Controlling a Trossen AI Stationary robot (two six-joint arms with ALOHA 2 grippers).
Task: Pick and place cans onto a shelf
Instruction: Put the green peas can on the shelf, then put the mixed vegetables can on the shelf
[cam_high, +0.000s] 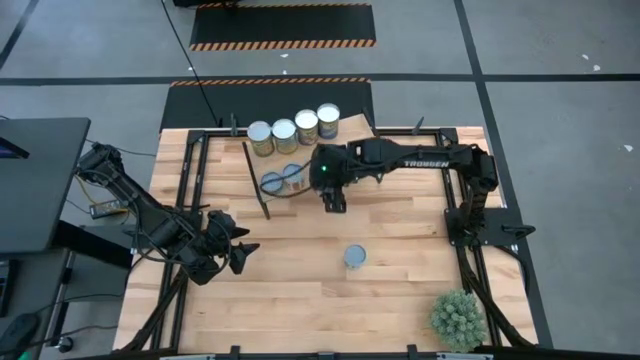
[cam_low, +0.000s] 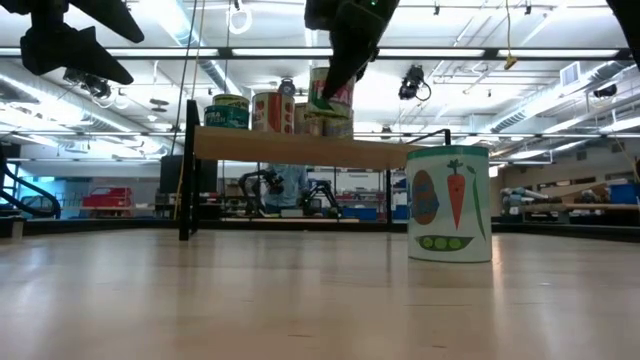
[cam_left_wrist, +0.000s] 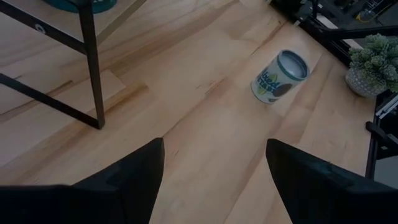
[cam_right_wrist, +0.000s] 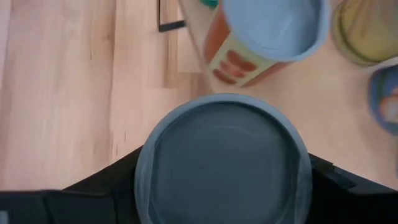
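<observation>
My right gripper (cam_high: 335, 198) is over the light-wood shelf (cam_low: 300, 150) and is shut on a can with a blue-grey top (cam_right_wrist: 224, 165). In the high view the gripper hides this can. Several cans stand on the shelf: a row at its far edge (cam_high: 295, 128) and two near its left end (cam_high: 283, 181). One can with a carrot and pea label (cam_low: 450, 205) stands upright on the tabletop, also seen in the high view (cam_high: 355, 257). My left gripper (cam_high: 238, 250) is open and empty above the table's left side. My right gripper pinches the can between its two fingers (cam_right_wrist: 106, 186), on opposite sides just below the top rim (cam_right_wrist: 148, 180). The fingers come from above, pointing down. The can (cam_low: 330, 100) is tilted with its base above the shelf board.
A green spiky plant (cam_high: 458, 318) stands at the table's near right corner. The shelf's black legs (cam_left_wrist: 93, 74) stand on the table in front of my left gripper. An orange-labelled can (cam_right_wrist: 267, 37) stands close beside the held can. Bare wood lies around the table can.
</observation>
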